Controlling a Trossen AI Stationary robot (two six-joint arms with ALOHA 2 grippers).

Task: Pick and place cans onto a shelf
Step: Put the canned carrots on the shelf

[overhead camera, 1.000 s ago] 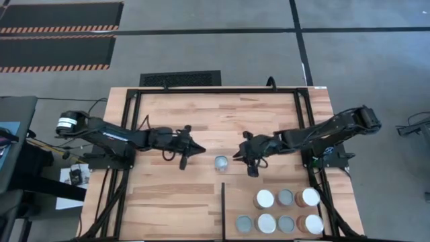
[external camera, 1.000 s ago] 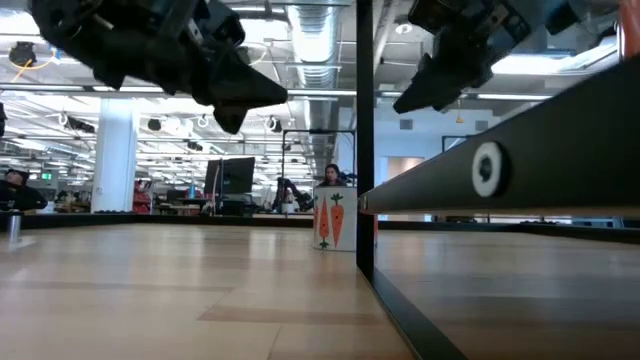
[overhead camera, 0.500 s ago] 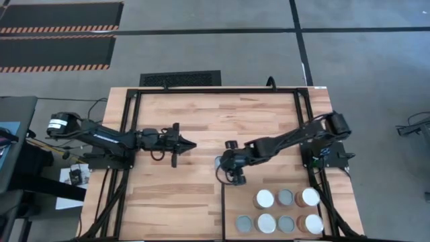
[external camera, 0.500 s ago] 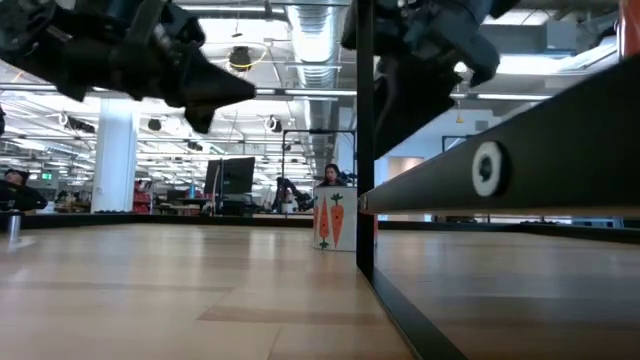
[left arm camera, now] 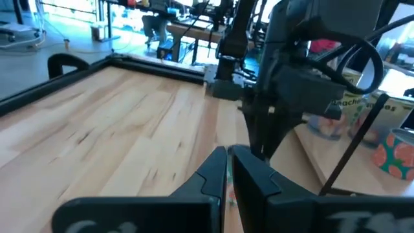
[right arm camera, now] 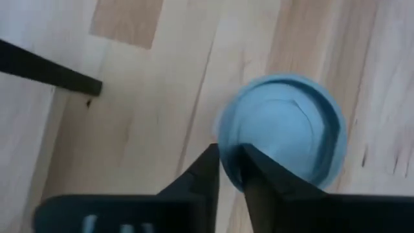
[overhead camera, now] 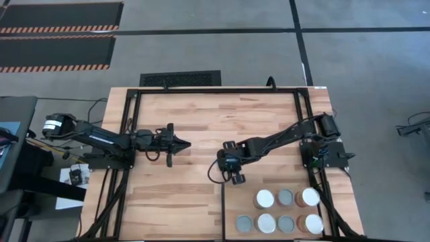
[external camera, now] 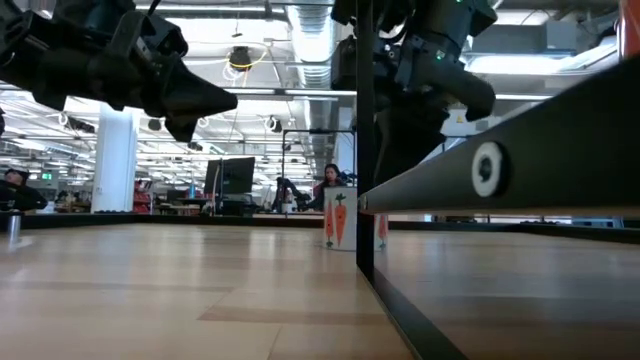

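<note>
1. High view: the right gripper is seen mid-table, directly over the lone can, just beyond the black bar.
2. The can is shown upright, round top up, long axis vertical.
3. Whether its fingers clamp the can cannot be told.
4. Seven cans are seen standing on the shelf.
5. The left gripper is held pinched together, empty, well apart from the lone can.

Lone can: upright, round pale top, near the divider's far end.
Seven cans: upright, two rows on the shelf.
</note>
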